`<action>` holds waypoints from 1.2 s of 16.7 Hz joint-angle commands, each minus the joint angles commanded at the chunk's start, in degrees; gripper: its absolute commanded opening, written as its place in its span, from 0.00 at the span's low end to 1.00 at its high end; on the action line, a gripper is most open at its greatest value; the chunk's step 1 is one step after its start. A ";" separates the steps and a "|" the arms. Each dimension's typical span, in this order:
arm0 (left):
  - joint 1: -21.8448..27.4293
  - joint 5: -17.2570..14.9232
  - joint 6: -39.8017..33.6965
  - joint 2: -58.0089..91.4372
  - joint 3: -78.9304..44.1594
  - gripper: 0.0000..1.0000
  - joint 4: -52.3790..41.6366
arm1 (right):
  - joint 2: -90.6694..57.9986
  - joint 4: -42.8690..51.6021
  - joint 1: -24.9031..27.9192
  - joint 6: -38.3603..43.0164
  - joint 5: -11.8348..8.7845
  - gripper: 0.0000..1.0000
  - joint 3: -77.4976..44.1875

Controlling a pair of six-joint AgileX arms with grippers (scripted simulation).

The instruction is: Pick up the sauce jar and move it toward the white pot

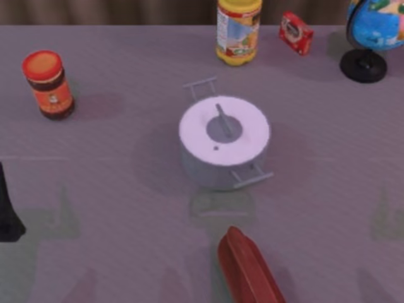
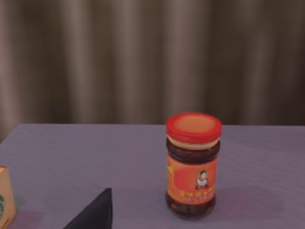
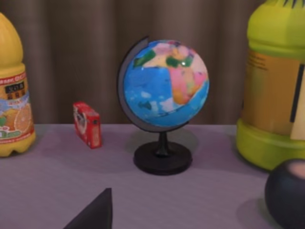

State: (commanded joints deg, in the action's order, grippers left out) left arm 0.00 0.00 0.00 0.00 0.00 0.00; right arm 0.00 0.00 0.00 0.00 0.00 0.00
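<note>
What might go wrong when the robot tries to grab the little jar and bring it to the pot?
The sauce jar is small and stands upright, so a sideways bump from the left arm might tip it. Carried too low toward the white pot, it might hit the pot's side handle or push the pot. The right arm is not seen in the top view.

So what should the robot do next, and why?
Probably reach the left arm toward the sauce jar. It stands upright and untouched at the table's far left, well apart from the white pot in the middle, with nothing gripping it yet.
</note>
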 joint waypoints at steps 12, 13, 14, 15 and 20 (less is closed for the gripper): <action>-0.02 -0.83 4.06 24.93 -23.38 1.00 -15.69 | 0.00 0.00 0.00 0.00 0.00 1.00 0.00; 0.03 -1.02 4.80 29.22 -28.04 1.00 -18.34 | 0.00 0.00 0.00 0.00 0.00 1.00 0.00; 0.08 -1.21 5.58 33.69 -32.95 1.00 -21.10 | 0.00 0.00 0.00 0.00 0.00 1.00 0.00; 0.14 -1.41 6.41 38.45 -38.24 1.00 -24.03 | 0.00 0.00 0.00 0.00 0.00 1.00 0.00; 0.40 -2.35 10.87 64.45 -67.22 1.00 -40.16 | 0.00 0.00 0.00 0.00 0.00 1.00 0.00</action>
State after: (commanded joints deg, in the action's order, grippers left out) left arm 0.40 -2.35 10.87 64.45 -67.22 -40.16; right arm 0.00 0.00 0.00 0.00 0.00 0.00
